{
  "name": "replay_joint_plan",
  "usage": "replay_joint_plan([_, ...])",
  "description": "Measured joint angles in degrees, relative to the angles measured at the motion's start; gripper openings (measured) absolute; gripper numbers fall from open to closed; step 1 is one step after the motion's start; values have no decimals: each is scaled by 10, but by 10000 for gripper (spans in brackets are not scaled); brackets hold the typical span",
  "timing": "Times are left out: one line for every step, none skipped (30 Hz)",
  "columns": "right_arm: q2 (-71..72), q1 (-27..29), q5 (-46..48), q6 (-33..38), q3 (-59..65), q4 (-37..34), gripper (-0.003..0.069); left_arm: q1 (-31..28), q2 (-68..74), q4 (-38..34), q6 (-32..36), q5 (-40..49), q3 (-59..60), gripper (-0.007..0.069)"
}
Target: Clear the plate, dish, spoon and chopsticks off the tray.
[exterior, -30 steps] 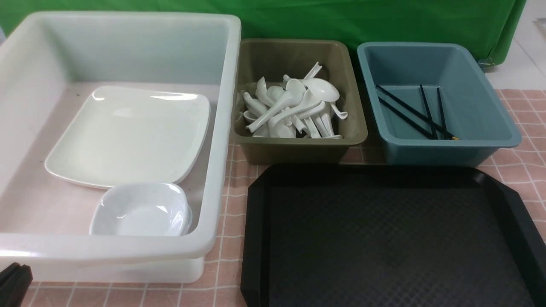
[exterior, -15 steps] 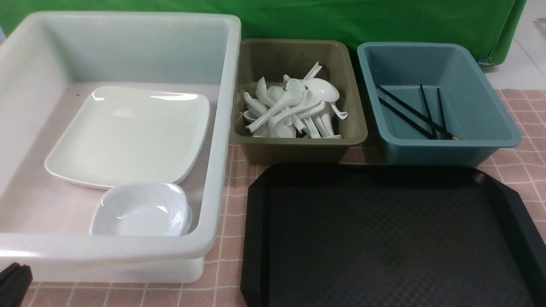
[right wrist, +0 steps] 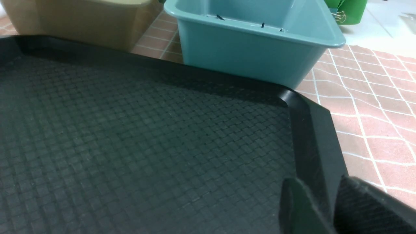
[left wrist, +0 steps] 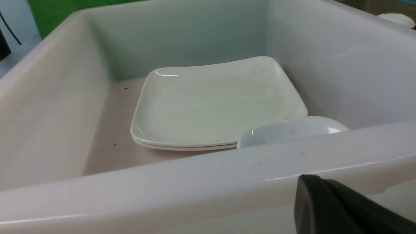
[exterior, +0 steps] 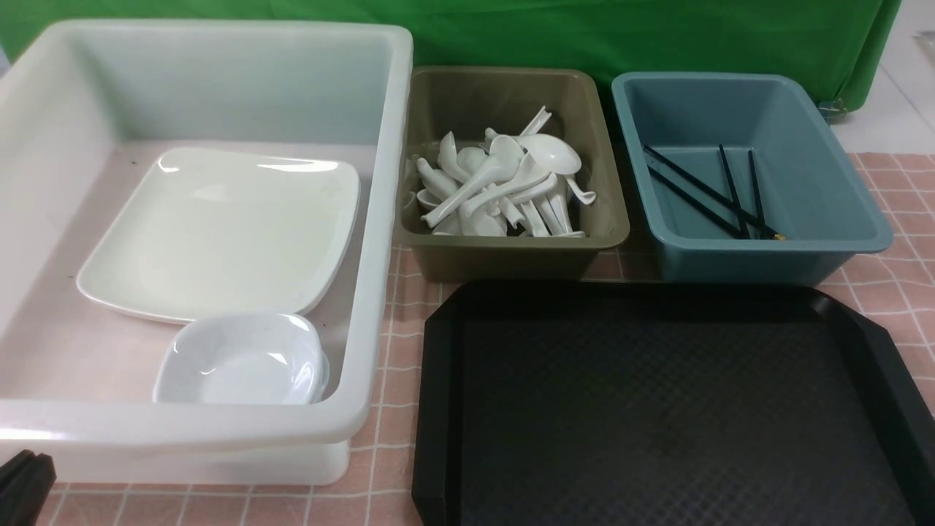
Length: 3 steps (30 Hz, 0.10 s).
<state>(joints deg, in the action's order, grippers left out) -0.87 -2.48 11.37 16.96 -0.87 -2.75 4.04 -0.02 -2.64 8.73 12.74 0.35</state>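
Note:
The black tray (exterior: 436, 380) lies at the front right with nothing on it; its rim also shows in the right wrist view (right wrist: 312, 130). The white square plate (exterior: 219, 226) and a small white dish (exterior: 241, 358) lie in the white tub (exterior: 380, 219). Several white soup spoons (exterior: 504, 183) are piled in the olive tub (exterior: 511, 252). Black chopsticks (exterior: 712, 191) lie in the blue tub (exterior: 760, 256). My left gripper (exterior: 25, 482) is shut and empty, low outside the white tub's near wall (left wrist: 162, 182). My right gripper (right wrist: 318, 182) is open and empty over the tray's right rim.
The three tubs stand side by side along the back, on a pink checked cloth (exterior: 898, 285). A green backdrop (exterior: 584, 36) closes off the far side. In the left wrist view the plate (left wrist: 214, 104) and dish (left wrist: 292, 130) show over the tub's rim.

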Motion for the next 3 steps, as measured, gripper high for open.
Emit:
replay_joint_plan([0, 0, 0, 0, 0, 0, 241, 0, 0, 0, 0, 0, 0, 4])
replay_joint_plan([0, 0, 0, 0, 0, 0, 241, 0, 0, 0, 0, 0, 0, 4])
replay_joint_plan([0, 0, 0, 0, 0, 0, 241, 0, 0, 0, 0, 0, 0, 4])
